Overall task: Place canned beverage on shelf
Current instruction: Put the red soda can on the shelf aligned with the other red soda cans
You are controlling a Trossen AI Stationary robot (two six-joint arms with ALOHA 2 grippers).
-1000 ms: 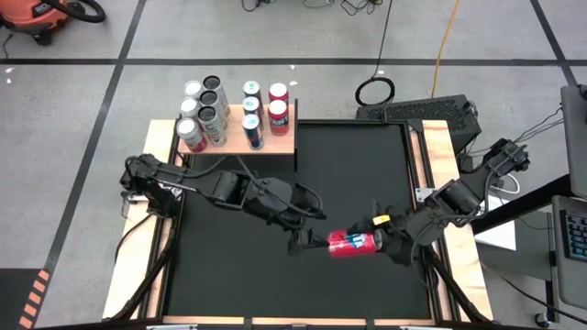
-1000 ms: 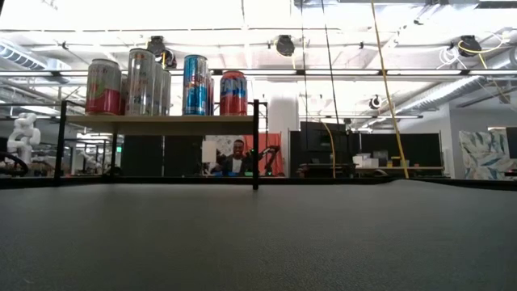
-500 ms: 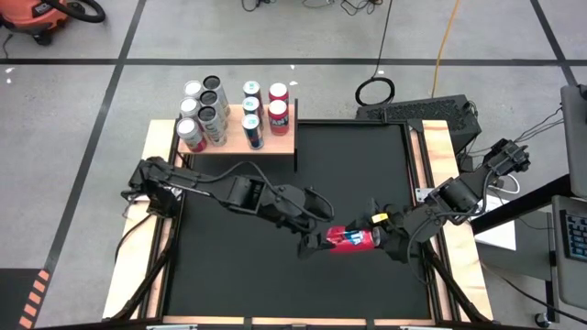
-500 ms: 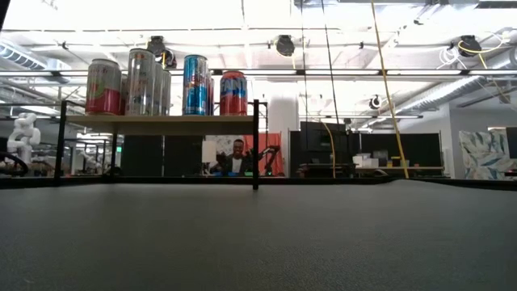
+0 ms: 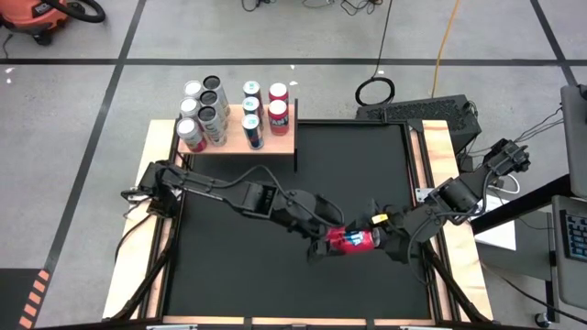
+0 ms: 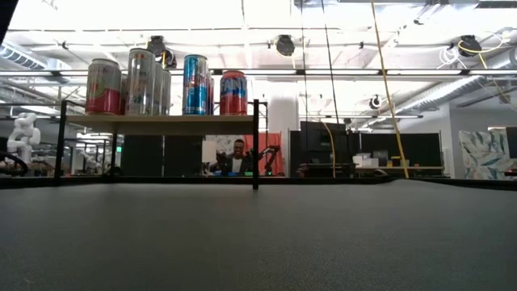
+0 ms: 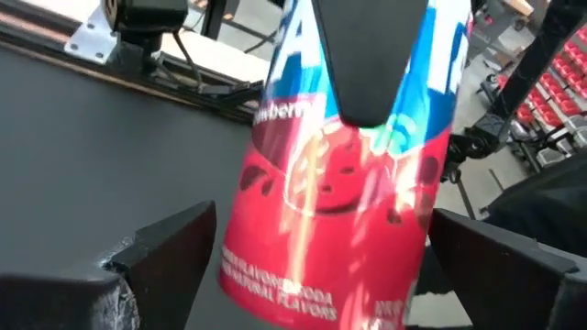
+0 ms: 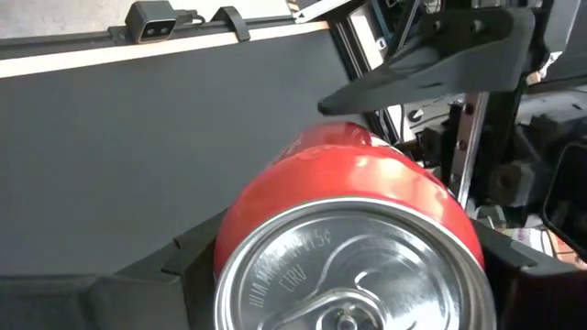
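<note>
- The red canned beverage (image 5: 351,241) lies on its side over the near-right part of the black mat (image 5: 238,275) on the counter (image 5: 135,247), between the two claws.
- The right claw (image 5: 378,236) pinches the can at its right end; in the right wrist view the silver pull-tab top (image 8: 347,275) faces the camera, with a dark finger (image 8: 193,247) pressed on either side.
- The left claw (image 5: 323,244) is at the can's left end, its fingers spread to either side of the can; in the left wrist view the fingers (image 7: 174,243) stand just off the red and blue body (image 7: 339,211), with gaps showing.
- The wooden shelf (image 5: 275,142) stands at the far-left corner of the mat, well apart from the held can.
- It carries upright cans (image 5: 207,110), silver, red and blue ones, in two groups along its length.
- In the low view these cans (image 6: 161,81) stand on the shelf board (image 6: 157,120), and a person (image 6: 237,158) sits in the room behind.
</note>
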